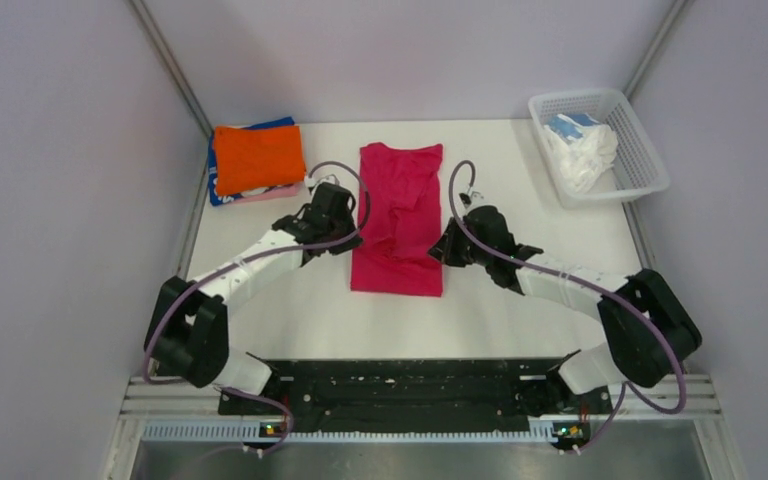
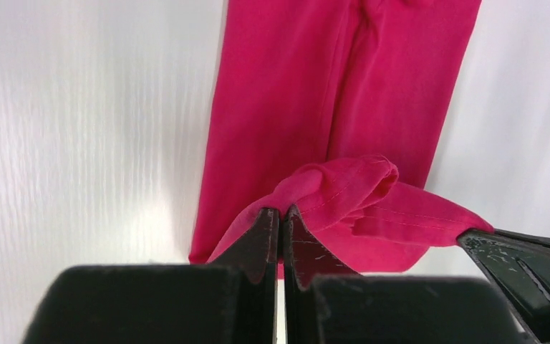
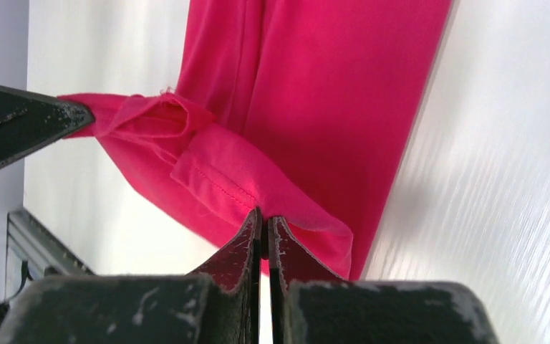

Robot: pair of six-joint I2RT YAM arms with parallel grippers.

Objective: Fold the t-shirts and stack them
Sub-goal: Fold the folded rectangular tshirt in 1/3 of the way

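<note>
A crimson-pink t-shirt (image 1: 400, 215), folded into a long strip, lies lengthwise mid-table. My left gripper (image 1: 353, 237) pinches its left edge. In the left wrist view that gripper (image 2: 281, 213) is shut on a raised, bunched fold of the shirt (image 2: 344, 188). Opposite it, my right gripper (image 1: 442, 247) holds the right edge. Seen from its own wrist, the right gripper (image 3: 265, 215) is shut on a hemmed fold of the shirt (image 3: 236, 168). The cloth hangs slack between the two grips, most of it still on the table.
A folded stack with an orange t-shirt (image 1: 257, 158) on top and blue (image 1: 212, 188) and pale pink (image 1: 272, 193) edges below sits at the back left. A white mesh basket (image 1: 619, 194) at the back right holds a white and light-blue t-shirt (image 1: 580, 150).
</note>
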